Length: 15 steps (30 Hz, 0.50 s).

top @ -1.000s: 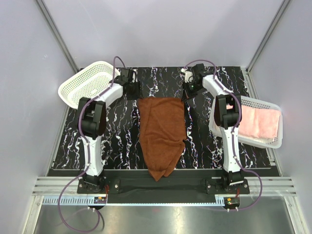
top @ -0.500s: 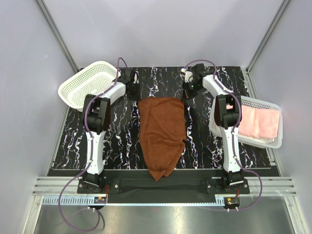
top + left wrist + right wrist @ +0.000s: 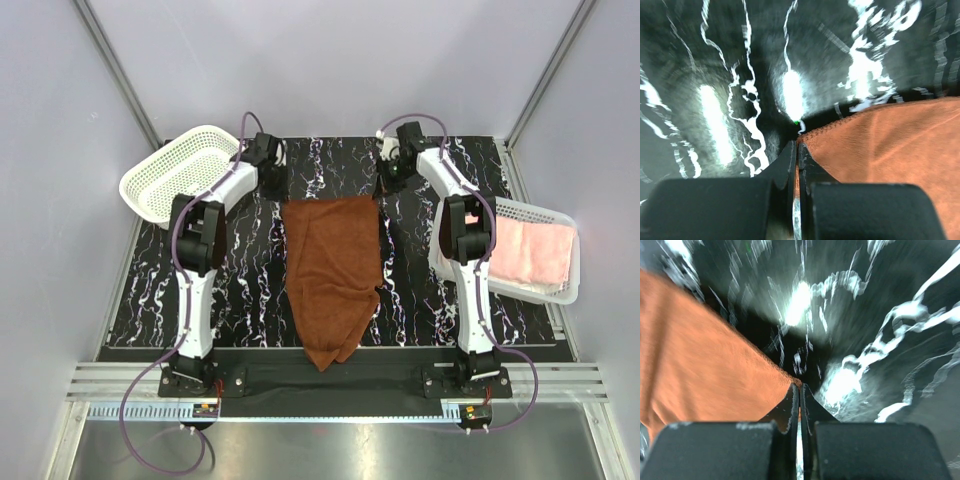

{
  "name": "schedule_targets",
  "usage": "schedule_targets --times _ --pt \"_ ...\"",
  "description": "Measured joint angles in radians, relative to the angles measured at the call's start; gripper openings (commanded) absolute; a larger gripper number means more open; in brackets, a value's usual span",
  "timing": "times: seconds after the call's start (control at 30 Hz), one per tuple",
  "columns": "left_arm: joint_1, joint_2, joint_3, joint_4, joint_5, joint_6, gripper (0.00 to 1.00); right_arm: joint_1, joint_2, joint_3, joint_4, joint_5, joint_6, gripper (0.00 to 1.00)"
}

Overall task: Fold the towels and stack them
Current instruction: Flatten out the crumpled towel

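The rust-brown towel point(image 3: 332, 270) lies spread down the middle of the black marbled table, its near end hanging over the front edge. My left gripper point(image 3: 278, 197) is shut on the towel's far left corner point(image 3: 812, 135). My right gripper point(image 3: 381, 195) is shut on the far right corner point(image 3: 795, 382). In both wrist views the jaws stand pressed together with orange cloth pinched in the slit. A pale pink towel point(image 3: 535, 250) lies in the basket at the right. The cream-white towel is out of view.
A white lattice basket point(image 3: 175, 172) stands tilted at the far left corner of the table. Another white basket point(image 3: 563, 290) sits at the right edge, overhanging it. Grey walls close in the back and sides.
My left gripper has closed on the towel's far left corner and shifted slightly away. The right gripper stayed shut on its corner and lifted a little toward the back.
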State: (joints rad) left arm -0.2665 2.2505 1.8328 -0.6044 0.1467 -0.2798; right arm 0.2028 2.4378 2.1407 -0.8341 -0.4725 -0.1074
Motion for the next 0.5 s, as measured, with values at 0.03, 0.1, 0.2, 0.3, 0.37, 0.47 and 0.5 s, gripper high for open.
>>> schedule_targets --times 0.03,0.1,0.2,0.3,0.37,0.47,0.5 --pt "0.0 -0.006 0.022 -0.009 -0.003 0.004 0.0 0.0 -0.003 0.035 -0.004 0.018 0.013 0.0" --pt "0.004 -0.04 0.056 -0.013 -0.006 0.014 0.0 0.0 -0.023 0.106 -0.001 0.046 0.032 0.0" --pt "0.014 -0.151 0.098 -0.016 -0.005 0.035 0.0 0.0 -0.113 0.155 0.007 0.087 0.048 0.0" --pt "0.021 -0.322 0.103 0.002 0.005 0.048 0.0 0.001 -0.274 0.158 0.026 0.117 0.06 0.0" --pt "0.023 -0.464 0.073 0.05 0.021 0.051 0.0 0.003 -0.399 0.125 0.06 0.122 0.064 0.0" --pt "0.023 -0.711 -0.032 0.121 0.067 0.058 0.0 0.021 -0.644 -0.003 0.118 0.112 0.071 0.0" --pt "0.019 -0.774 -0.065 0.137 0.083 0.062 0.0 0.032 -0.73 -0.058 0.14 0.107 0.072 0.0"
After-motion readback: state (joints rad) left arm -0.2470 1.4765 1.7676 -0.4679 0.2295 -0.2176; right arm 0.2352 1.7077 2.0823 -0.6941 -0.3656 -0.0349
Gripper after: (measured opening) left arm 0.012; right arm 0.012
